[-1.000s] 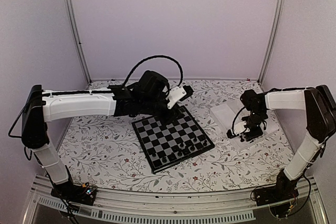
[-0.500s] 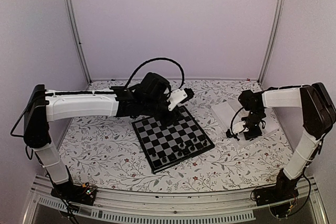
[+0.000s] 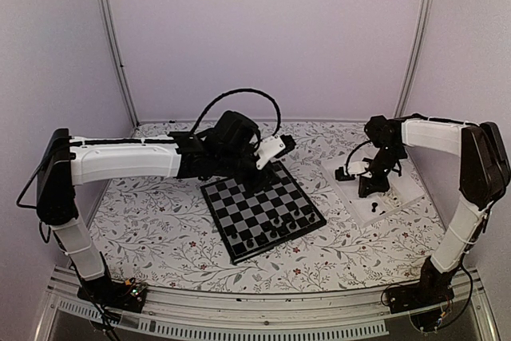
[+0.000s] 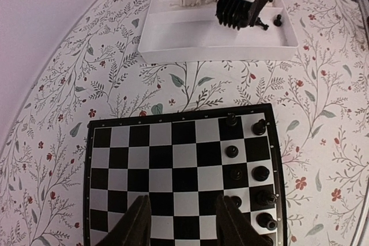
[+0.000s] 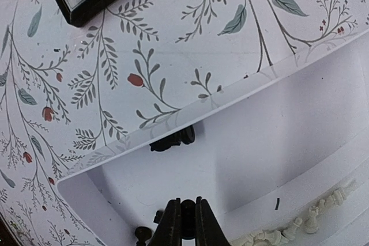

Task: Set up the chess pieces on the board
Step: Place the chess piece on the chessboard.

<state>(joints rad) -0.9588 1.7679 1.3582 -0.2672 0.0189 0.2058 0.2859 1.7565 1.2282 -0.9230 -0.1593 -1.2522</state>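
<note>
From my station the job looked under half done. A handful of black chess pieces (image 4: 260,172) stood along one edge of the board (image 3: 263,209), and no cream pieces (image 5: 300,223) were on it. Those lay heaped in the white tray (image 4: 219,55) on the counter (image 3: 160,229), beside a few black strays (image 5: 173,139). My right claw (image 5: 185,207), above the tray, was pinched tight on what looked like a black piece (image 5: 185,214). My left claw (image 4: 183,200) hung half-spread and empty over the board.

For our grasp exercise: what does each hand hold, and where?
Right hand, shut, pinches a black chess piece above the tray, seemingly by its upper part. Left hand, open over the board, holds nothing.
</note>
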